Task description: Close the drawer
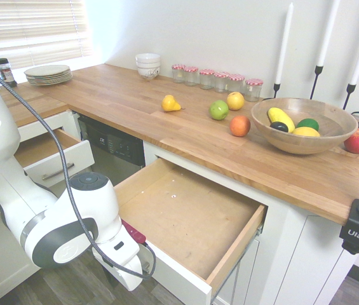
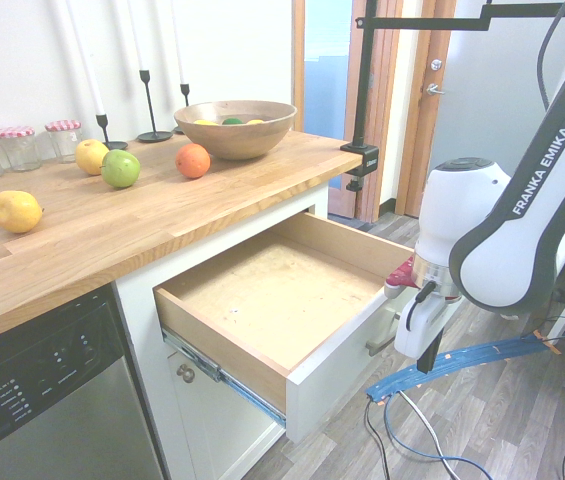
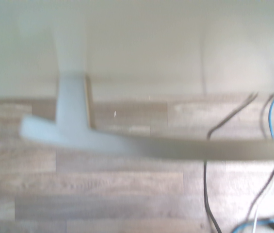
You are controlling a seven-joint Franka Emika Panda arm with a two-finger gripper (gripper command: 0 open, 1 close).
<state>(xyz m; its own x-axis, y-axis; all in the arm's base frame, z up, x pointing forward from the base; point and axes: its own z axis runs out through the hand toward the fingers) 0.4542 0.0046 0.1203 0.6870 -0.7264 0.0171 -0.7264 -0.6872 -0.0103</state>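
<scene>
One wide drawer (image 2: pixel 282 300) is pulled fully out below the countertop's (image 2: pixel 162 215) front edge, empty. The gripper (image 2: pixel 402 325) is set against its white front by the handle (image 3: pixel 175 145), presumably for pushing; the jaws are shut.

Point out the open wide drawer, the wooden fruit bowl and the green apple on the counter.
wide drawer (image 2: pixel 272 290), second exterior view, bare wooden bottom.
wooden fruit bowl (image 1: pixel 293 143), first exterior view, outer front wall.
green apple (image 1: pixel 218 110), first exterior view, middle of the fruit.
</scene>
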